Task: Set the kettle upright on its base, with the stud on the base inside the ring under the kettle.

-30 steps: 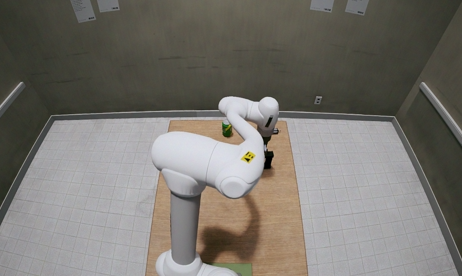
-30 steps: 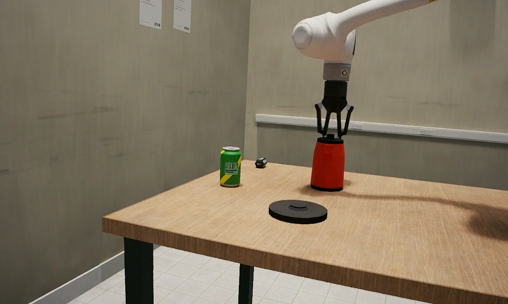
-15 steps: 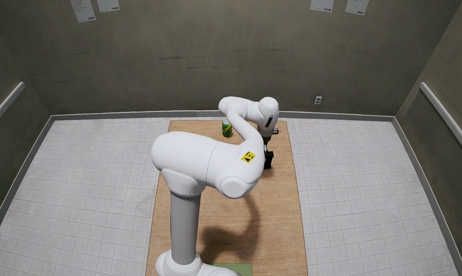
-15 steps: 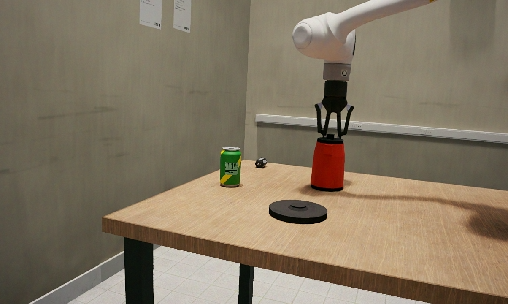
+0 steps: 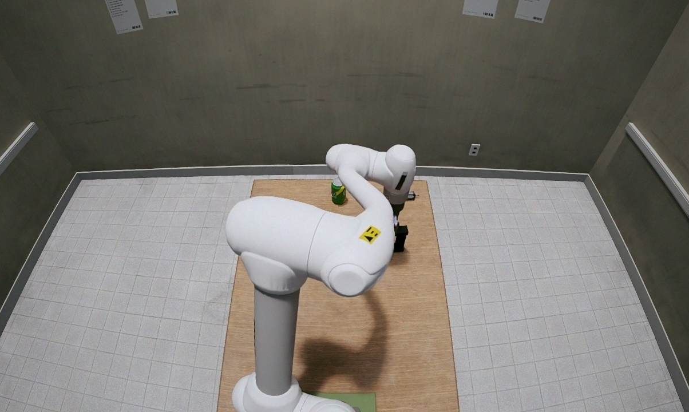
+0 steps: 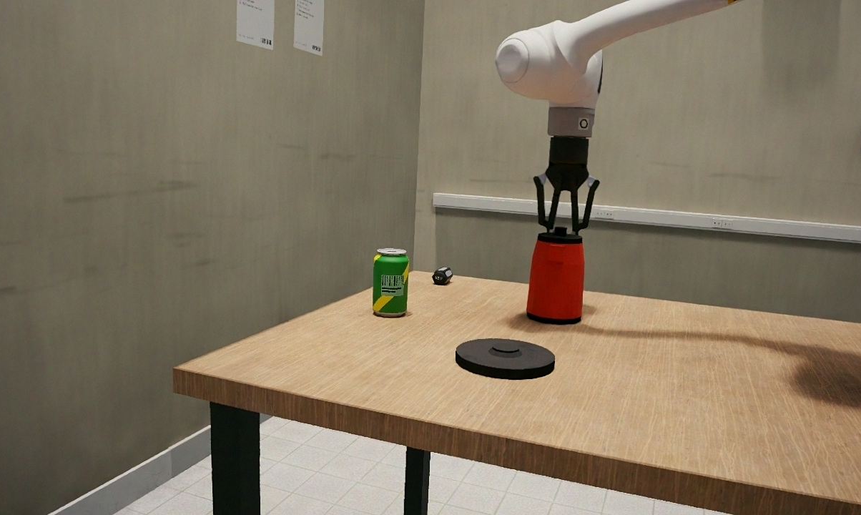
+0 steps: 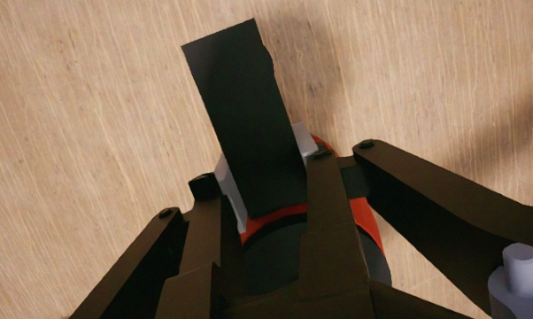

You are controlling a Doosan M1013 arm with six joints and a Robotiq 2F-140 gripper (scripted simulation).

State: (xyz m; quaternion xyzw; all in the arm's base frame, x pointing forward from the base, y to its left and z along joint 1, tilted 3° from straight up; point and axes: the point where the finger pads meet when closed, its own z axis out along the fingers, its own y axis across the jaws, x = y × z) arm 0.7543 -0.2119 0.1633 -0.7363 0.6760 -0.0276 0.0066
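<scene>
The red kettle with a black lid stands upright on the wooden table, behind its base. Its black handle juts out to one side. My gripper comes straight down onto the kettle's top and is shut on the top of the handle, with the grey finger pads on both sides of it. The round black base with its centre stud lies flat on the table, in front of the kettle and apart from it. In the top view the arm hides the base.
A green and yellow can stands at the table's far left. A small black object lies near the far edge behind it. The table's edges drop to a tiled floor.
</scene>
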